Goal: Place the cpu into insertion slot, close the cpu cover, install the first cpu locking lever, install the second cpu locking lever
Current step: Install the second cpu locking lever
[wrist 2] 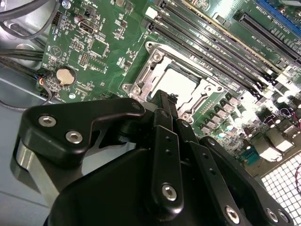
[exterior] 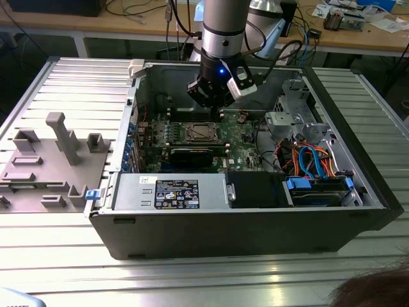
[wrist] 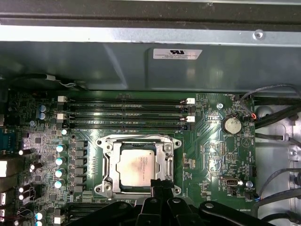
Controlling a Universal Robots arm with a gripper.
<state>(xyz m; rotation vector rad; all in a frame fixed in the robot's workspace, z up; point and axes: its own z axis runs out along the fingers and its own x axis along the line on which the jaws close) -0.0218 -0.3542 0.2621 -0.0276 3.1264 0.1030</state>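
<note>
Currently, going by the exterior view from its left to its right:

- Grey fixture block (exterior: pixel 54 153): stands on the ribbed metal table (exterior: pixel 211 275), just beside the computer case's outer wall; open table surface lies around it.
- Computer case (exterior: pixel 243 230): lies open-side up, and its raised walls fence the work area on all four sides.
- Power supply (exterior: pixel 172 192): a labelled silver box along the near wall, closing off that edge of the green circuit board (exterior: pixel 239 137).
- Cpu (exterior: pixel 200 133): seated flat in the insertion slot (wrist: pixel 139 165), its dull silver top facing up in the first wrist view.
- Cpu cover (wrist: pixel 165 157): folded down as a silver frame around the chip, whose top shows through the window. Whether the thin locking levers at the frame's edges are latched cannot be told.
- Memory slots (wrist: pixel 124 113): long, narrow, parallel, just beside one edge of the socket; small components crowd its other sides.
- Gripper (exterior: pixel 217 102): hangs above the board at the far edge of the socket, its black fingers (wrist: pixel 160 186) pressed together and empty, tips just over the cover's rim. Open air separates it from the case walls.
- Drive cage (exterior: pixel 291 118) and orange and blue cables (exterior: pixel 307 160): crowd the case's end at the exterior view's right, well apart from the socket.
</note>
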